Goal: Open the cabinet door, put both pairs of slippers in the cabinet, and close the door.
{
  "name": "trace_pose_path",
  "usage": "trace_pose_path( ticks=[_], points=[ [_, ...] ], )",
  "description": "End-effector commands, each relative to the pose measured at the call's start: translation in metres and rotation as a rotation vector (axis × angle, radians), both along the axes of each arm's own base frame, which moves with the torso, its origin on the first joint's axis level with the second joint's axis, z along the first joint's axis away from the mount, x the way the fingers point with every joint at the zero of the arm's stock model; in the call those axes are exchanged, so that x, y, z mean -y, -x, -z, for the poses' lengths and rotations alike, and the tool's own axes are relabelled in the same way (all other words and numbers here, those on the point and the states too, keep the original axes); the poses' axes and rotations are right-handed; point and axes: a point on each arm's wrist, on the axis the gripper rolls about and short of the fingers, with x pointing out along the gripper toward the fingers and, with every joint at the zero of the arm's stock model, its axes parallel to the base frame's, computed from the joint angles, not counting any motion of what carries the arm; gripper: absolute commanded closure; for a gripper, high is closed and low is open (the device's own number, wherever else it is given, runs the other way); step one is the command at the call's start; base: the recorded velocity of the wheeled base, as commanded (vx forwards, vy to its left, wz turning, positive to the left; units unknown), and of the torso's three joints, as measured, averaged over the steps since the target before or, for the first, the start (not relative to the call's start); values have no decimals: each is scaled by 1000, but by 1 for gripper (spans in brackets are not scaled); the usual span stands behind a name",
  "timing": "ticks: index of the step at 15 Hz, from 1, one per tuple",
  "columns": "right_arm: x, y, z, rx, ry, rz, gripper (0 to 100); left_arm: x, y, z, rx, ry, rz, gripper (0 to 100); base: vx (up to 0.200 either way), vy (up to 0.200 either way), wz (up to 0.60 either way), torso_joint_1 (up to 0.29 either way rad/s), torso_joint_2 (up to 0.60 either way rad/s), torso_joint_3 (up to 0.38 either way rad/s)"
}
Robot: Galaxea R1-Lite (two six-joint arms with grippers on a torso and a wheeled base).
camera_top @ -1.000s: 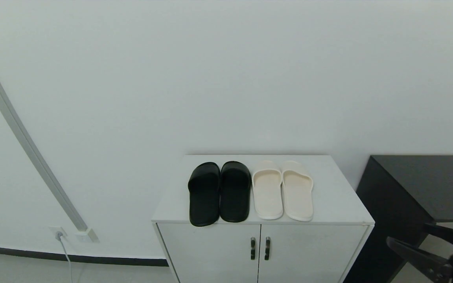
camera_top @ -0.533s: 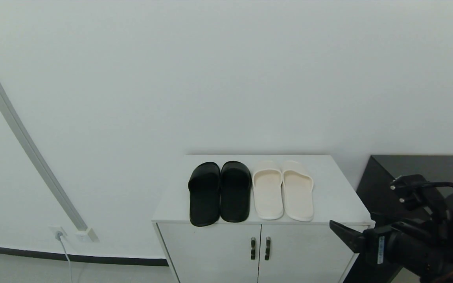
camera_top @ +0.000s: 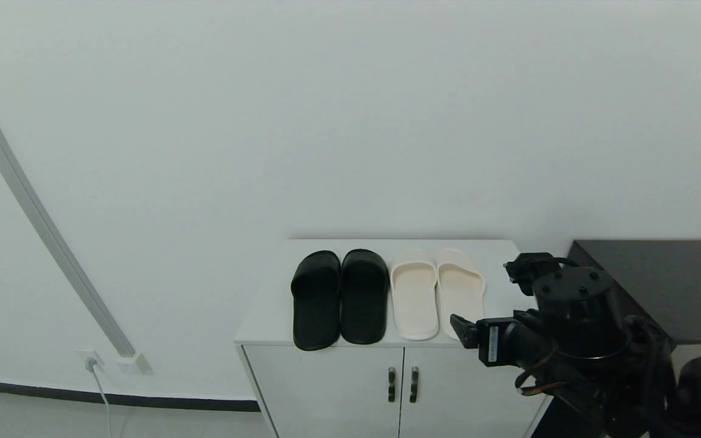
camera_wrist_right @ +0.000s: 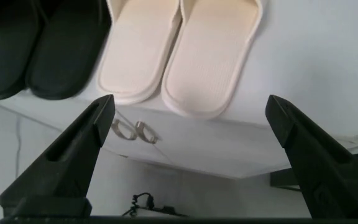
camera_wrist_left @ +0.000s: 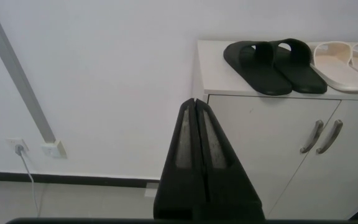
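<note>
The head view shows the white cabinet (camera_top: 265,322) standing against a plain white wall (camera_top: 350,121), both doors shut, the two dark handles (camera_top: 412,384) side by side at the middle seam. Both pairs lie on its top, toes at 12 o'clock toward the wall and heels at the front edge. The black slippers (camera_top: 326,301) sit on the 9 o'clock side, the cream slippers (camera_top: 414,298) touching them on the 3 o'clock side.

The right wrist view adds the right gripper (camera_wrist_right: 190,106), spread wide and holding nothing, hovering above the front edge over the cream heels. The left wrist view adds the left gripper (camera_wrist_left: 195,102), fingers pressed together with nothing between them. It is a little above the height of the cabinet's top, out in front toward the 9 o'clock side.

A strip of white top shows on either side of the slippers. A black table (camera_top: 661,286) stands close at 3 o'clock. At 9 o'clock are a slanting grey conduit (camera_top: 40,219) and a wall socket (camera_top: 89,359) with a cable plugged in.
</note>
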Motion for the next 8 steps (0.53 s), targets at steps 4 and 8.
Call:
trace_pose_path(
  ticks=[4, 8],
  points=[
    [-27, -20, 23, -27, 33, 39, 0, 0, 0, 0, -1, 0, 0, 100, 0, 0, 0, 0, 0, 0],
    [-49, -50, 32, 21, 26, 86, 0, 0, 0, 0, -1, 0, 0, 100, 0, 0, 0, 0, 0, 0]
  ],
)
